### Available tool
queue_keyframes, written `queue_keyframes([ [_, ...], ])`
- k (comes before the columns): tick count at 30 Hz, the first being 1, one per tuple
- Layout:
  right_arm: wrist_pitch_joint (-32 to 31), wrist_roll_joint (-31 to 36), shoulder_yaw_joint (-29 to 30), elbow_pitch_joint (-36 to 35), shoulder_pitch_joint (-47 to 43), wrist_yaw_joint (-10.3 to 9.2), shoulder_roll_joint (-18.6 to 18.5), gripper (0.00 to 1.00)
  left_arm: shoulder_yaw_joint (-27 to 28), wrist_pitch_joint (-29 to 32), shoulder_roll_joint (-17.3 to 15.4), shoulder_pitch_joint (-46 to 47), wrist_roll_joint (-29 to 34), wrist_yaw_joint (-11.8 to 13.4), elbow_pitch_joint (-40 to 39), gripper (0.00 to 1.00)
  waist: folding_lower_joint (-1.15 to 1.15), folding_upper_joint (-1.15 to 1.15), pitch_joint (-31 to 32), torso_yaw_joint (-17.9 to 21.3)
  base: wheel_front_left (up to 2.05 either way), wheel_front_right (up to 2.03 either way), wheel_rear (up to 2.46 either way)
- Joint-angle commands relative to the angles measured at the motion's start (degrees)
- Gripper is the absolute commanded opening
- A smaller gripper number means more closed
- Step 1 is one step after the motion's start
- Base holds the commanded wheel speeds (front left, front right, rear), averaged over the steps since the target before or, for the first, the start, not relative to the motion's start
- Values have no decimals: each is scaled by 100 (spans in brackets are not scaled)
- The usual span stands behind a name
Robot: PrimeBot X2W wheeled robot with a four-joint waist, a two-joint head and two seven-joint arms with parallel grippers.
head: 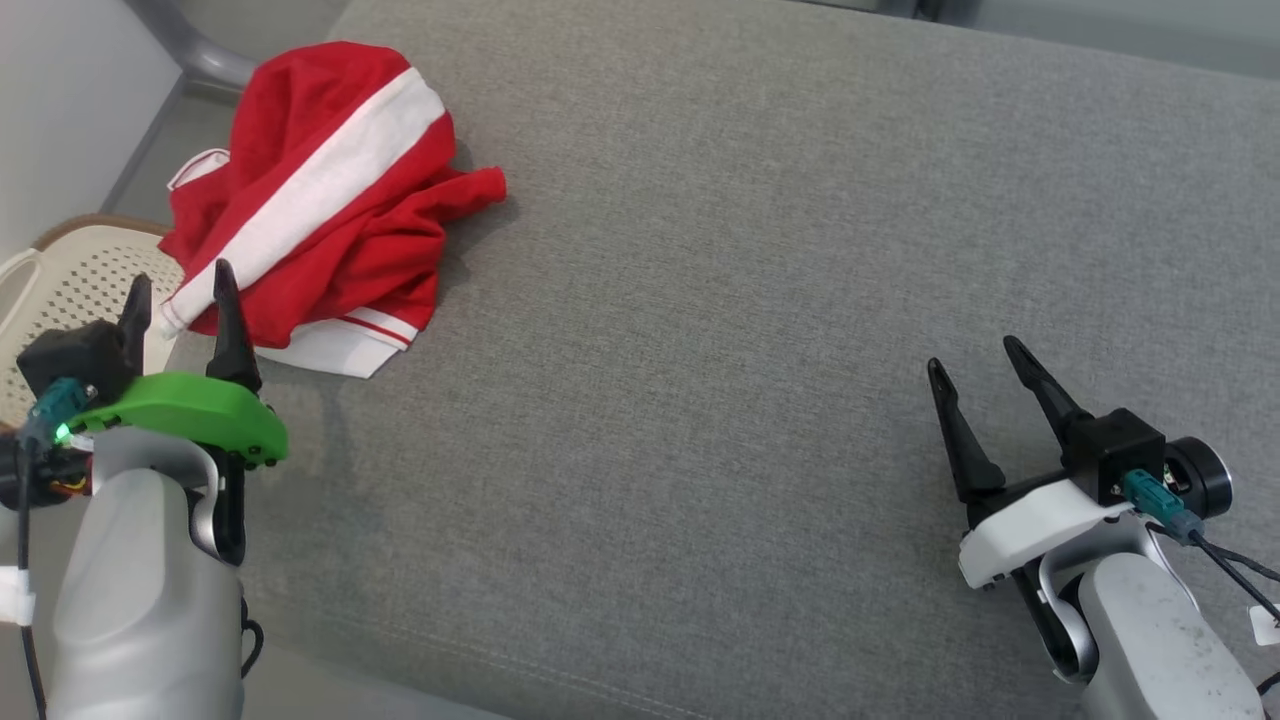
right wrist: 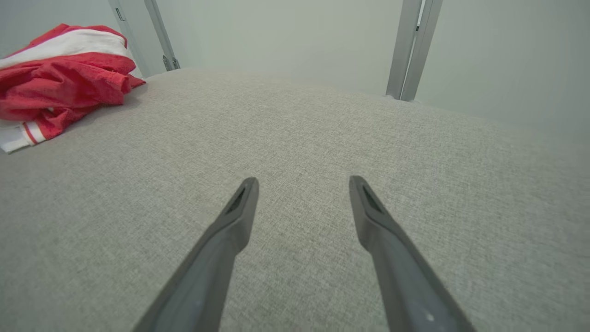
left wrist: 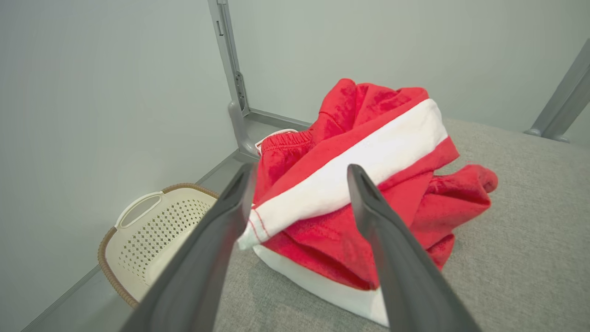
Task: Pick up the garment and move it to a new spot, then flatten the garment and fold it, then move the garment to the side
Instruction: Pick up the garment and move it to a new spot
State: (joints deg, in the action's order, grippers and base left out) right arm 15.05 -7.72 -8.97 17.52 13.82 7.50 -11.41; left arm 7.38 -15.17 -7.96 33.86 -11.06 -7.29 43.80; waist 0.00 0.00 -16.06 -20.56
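The garment (head: 330, 200) is a red piece with a broad white stripe, lying crumpled at the far left corner of the grey padded surface (head: 760, 300). My left gripper (head: 180, 285) stands open just short of its near edge, fingertips level with the white hem. In the left wrist view the garment (left wrist: 364, 184) rises in a heap right behind my open left gripper (left wrist: 299, 173). My right gripper (head: 975, 355) is open over bare fabric at the near right, far from the cloth. The right wrist view has the garment (right wrist: 60, 74) at its upper left and my right gripper (right wrist: 302, 182) holding nothing.
A cream perforated basket (head: 70, 280) sits off the surface's left edge, beside my left arm; the left wrist view has this basket (left wrist: 152, 230) on the floor. Grey metal posts (left wrist: 230, 78) stand at the far corners against pale walls.
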Motion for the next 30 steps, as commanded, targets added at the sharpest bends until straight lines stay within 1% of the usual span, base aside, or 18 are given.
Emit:
queue_keyframes([
  [1, 19, -43, -10, -41, 119, -2, -39, 100, -55, 3, -63, 218, -24, -15, 99, 100, 0, 0, -379, 373, 0, 0, 0],
  [10, 19, -91, -112, -209, 358, -2, -74, 100, -478, 3, -380, 1053, -231, -22, 983, 100, 0, 0, -709, 754, 0, 0, 0],
  [12, 19, -82, -134, -231, 396, -2, -66, 100, -499, 3, -499, 1212, -280, -22, 1247, 100, 0, 0, -768, 840, 0, 0, 0],
  [14, 19, -72, -129, -257, 418, -2, -50, 100, -536, 5, -551, 1348, -260, -13, 1527, 100, 0, 0, -816, 917, 0, 0, 0],
  [16, 19, -54, -121, -274, 429, -2, -38, 100, -545, 28, -626, 1487, -229, 94, 1795, 100, 0, 0, -864, 989, 0, 0, 0],
  [19, 19, -68, -90, -275, 447, -2, -54, 100, -550, 119, -642, 1636, -249, 199, 2159, 100, 0, 0, -908, 1063, 0, 0, 0],
  [20, 19, -80, -79, -270, 444, -2, -57, 100, -557, 196, -639, 1669, -263, 228, 2304, 98, 0, 0, -914, 1082, 0, 0, 0],
  [21, 19, -88, -76, -266, 439, -2, -59, 100, -554, 220, -634, 1692, -279, 240, 2386, 69, 0, 0, -916, 1094, 0, 0, 0],
  [22, 19, -95, -65, -258, 431, -2, -54, 100, -565, 244, -637, 1727, -274, 261, 2487, 27, 0, 0, -913, 1109, 0, 0, 0],
  [23, 19, -102, -52, -249, 425, -2, -46, 100, -566, 244, -633, 1752, -289, 268, 2550, 0, 0, 0, -909, 1118, 0, 0, 0],
  [26, 19, -110, -30, -211, 402, -2, -12, 100, -570, 218, -589, 1777, -330, 287, 2685, 0, 0, 0, -861, 1125, 0, 0, 0],
  [30, 19, -128, 4, -185, 348, -2, 65, 100, -645, 88, -590, 1857, -284, 247, 2633, 0, 0, 0, -734, 1101, 0, 0, 0],
])
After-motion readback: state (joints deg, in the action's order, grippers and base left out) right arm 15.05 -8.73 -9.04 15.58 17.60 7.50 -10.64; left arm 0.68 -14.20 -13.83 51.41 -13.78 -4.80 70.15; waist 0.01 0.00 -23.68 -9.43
